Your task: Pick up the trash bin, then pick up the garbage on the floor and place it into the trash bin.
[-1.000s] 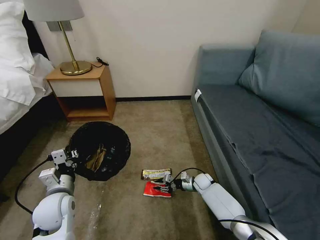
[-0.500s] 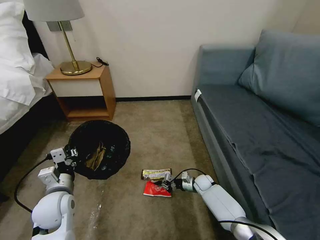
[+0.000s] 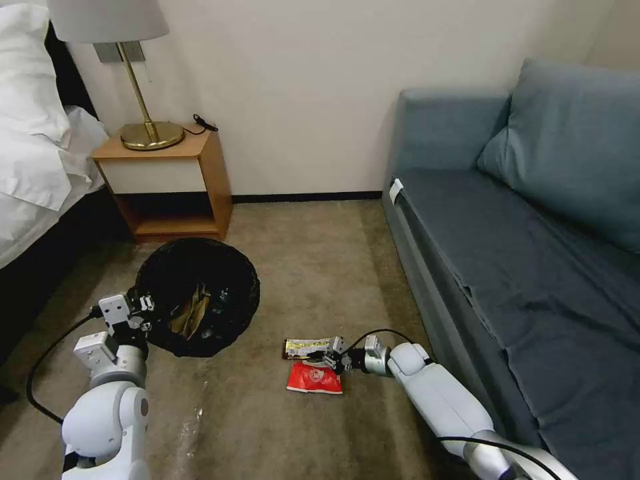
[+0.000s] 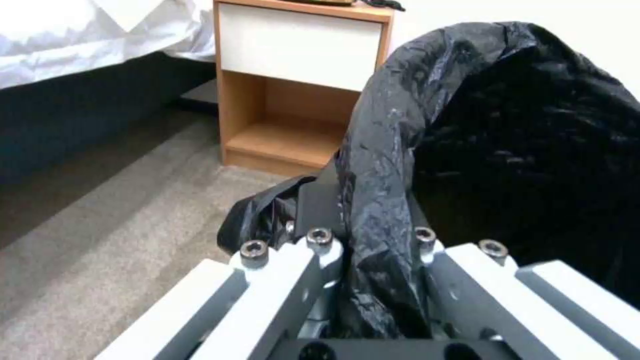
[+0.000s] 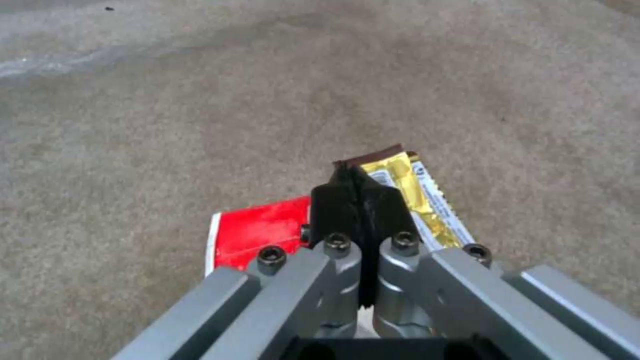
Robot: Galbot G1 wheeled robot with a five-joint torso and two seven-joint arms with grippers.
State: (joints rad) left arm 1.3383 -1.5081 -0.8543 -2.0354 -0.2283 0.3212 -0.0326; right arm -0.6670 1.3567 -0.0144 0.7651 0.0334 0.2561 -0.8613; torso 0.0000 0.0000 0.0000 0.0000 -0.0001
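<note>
The trash bin [image 3: 200,293], lined with a black bag, hangs tilted at the left, with brown paper [image 3: 190,315] inside. My left gripper [image 3: 138,315] is shut on its rim; in the left wrist view the fingers [image 4: 313,250] pinch the bag's folded edge [image 4: 380,165]. On the carpet lie a red snack packet [image 3: 313,379] and a yellow-black wrapper [image 3: 309,347]. My right gripper [image 3: 328,361] hovers low between them, shut with nothing in it. The right wrist view has its tips [image 5: 357,187] above the red packet [image 5: 257,235] and the wrapper [image 5: 417,205].
A wooden nightstand [image 3: 170,180] with a brass lamp [image 3: 145,127] stands at the wall, just beyond the bin. A bed [image 3: 33,167] runs along the left and a blue sofa [image 3: 520,233] along the right. Open carpet [image 3: 313,267] lies between them.
My right gripper closed over the red packet and drew away toward the wrapper with nothing in it; the packet stays on the floor. The bin rose slightly with my left arm.
</note>
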